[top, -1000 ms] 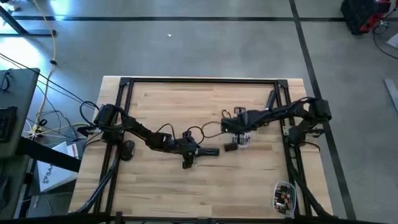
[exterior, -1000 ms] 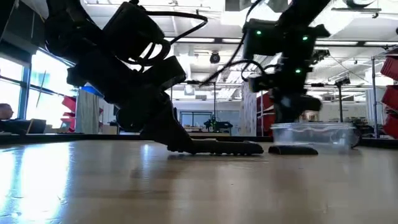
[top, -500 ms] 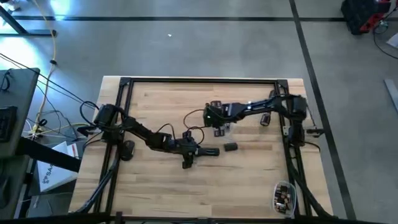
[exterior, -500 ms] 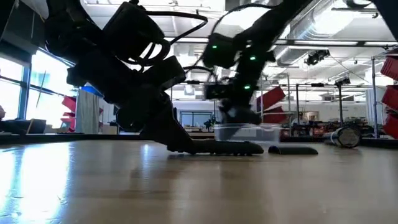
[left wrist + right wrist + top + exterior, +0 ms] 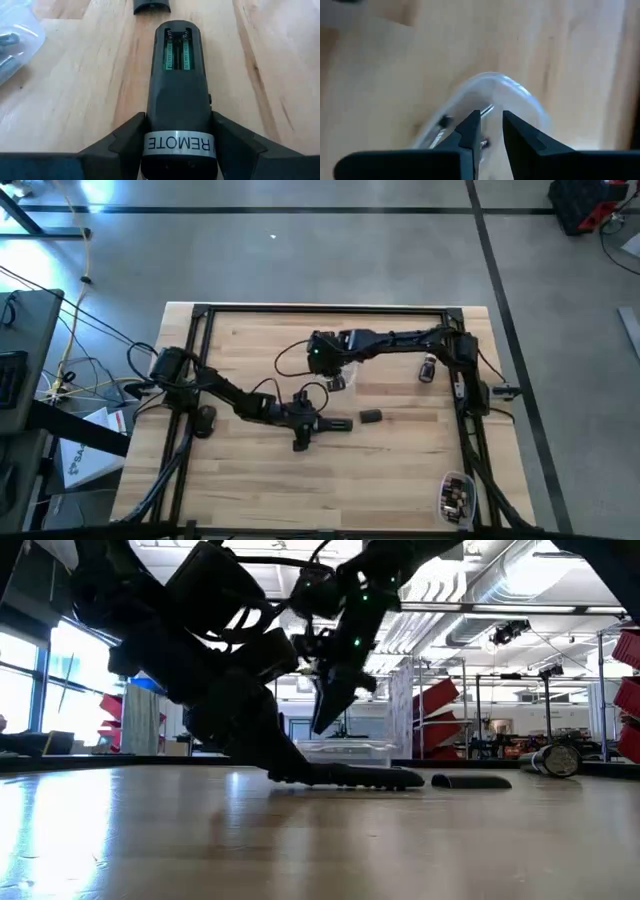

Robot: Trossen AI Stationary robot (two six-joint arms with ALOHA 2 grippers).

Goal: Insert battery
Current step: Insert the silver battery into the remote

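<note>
Right gripper (image 5: 334, 381), narrow with nothing clamped, has swung across the counter (image 5: 400, 470) with the clear battery tub (image 5: 487, 107) to 12 o'clock of the remote (image 5: 180, 95), so picking a cell looks next; left gripper (image 5: 179, 145) holds the remote, bay open.

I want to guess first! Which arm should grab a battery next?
Probably the right. Its gripper hangs over the clear container of batteries, jaws slightly apart. The left gripper is busy clamping the remote.
</note>
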